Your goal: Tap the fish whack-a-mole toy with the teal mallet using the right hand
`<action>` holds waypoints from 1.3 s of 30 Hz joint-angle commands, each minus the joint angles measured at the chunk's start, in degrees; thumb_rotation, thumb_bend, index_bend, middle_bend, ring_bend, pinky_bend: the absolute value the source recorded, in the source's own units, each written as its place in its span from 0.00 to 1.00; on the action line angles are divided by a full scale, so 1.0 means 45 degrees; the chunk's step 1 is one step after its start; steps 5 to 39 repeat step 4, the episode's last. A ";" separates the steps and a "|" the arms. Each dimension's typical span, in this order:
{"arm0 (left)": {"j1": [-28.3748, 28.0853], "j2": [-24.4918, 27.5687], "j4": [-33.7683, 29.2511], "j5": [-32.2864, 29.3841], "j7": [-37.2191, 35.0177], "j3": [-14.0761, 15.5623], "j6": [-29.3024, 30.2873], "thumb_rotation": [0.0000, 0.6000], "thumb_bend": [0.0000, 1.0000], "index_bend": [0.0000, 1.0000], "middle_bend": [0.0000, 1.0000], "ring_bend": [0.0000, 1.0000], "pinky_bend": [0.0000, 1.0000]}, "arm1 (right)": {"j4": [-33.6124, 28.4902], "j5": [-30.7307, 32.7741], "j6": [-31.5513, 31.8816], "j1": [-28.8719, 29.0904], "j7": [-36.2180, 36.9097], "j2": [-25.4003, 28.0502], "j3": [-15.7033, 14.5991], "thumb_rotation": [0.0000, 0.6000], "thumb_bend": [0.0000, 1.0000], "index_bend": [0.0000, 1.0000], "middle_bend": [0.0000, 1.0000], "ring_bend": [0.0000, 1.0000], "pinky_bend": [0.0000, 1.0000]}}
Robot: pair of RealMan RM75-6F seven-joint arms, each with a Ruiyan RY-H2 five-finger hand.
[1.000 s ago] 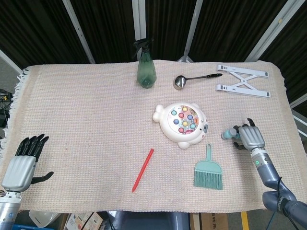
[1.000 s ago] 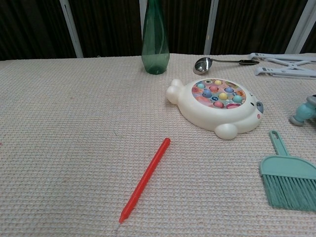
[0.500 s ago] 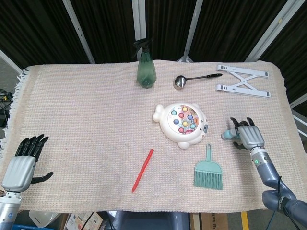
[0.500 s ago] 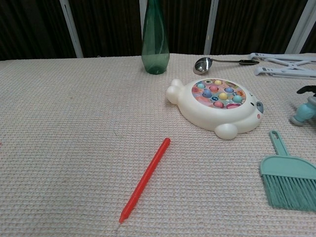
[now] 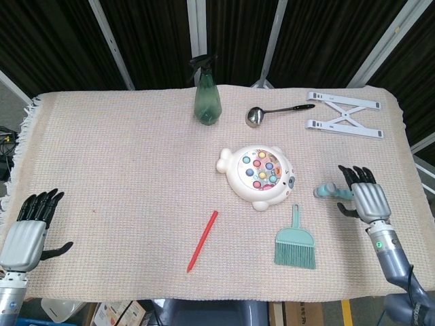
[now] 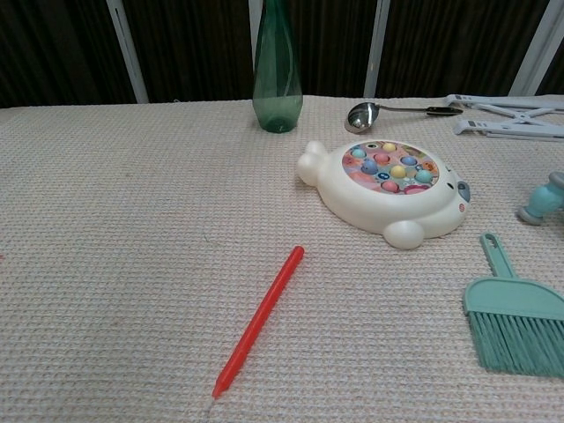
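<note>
Head view shows the right hand (image 5: 367,199) with fingers spread, holding nothing, just right of the small teal toy (image 5: 329,191) lying on the cloth (image 5: 122,170) beside the brush (image 5: 295,244). Placing looks done. Left hand (image 5: 27,227) rests with fingers straight and empty, far off.

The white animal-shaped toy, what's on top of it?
The white animal-shaped toy has a round pink panel on top, set with small coloured knobs in blue, yellow, red and green. Whatever sits under the knobs, and the cloth beneath the toy, is covered.
</note>
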 commanded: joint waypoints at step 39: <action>0.0060 -0.0109 0.0153 0.0119 -0.0143 0.0011 0.0121 1.00 0.11 0.00 0.00 0.00 0.00 | -0.1622 -0.1182 0.3400 -0.2048 0.0387 0.0476 -0.0456 1.00 0.33 0.02 0.15 0.05 0.00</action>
